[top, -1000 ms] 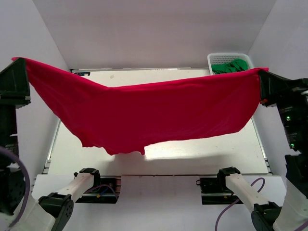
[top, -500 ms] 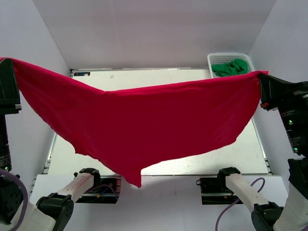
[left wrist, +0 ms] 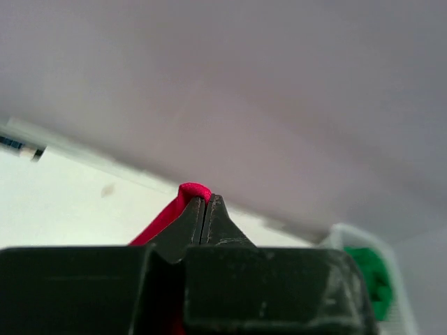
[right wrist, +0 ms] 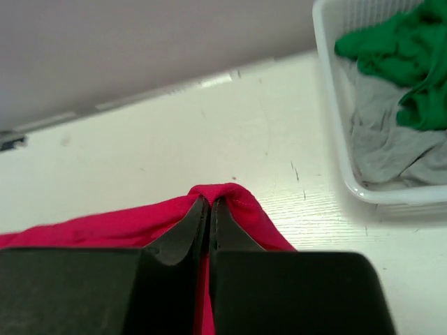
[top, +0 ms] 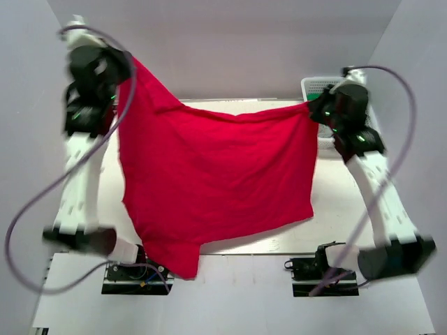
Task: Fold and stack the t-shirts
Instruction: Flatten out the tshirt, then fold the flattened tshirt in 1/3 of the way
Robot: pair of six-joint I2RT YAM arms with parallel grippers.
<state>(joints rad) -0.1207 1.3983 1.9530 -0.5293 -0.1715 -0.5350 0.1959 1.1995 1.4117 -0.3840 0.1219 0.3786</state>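
We hold the red t-shirt (top: 216, 174) stretched in the air over the desk (top: 342, 209), left fingers (left wrist: 200, 219) and right fingers (right wrist: 202, 222) each pinched on its top edge, so we judge this the spreading step, and next we should lower it flat for folding
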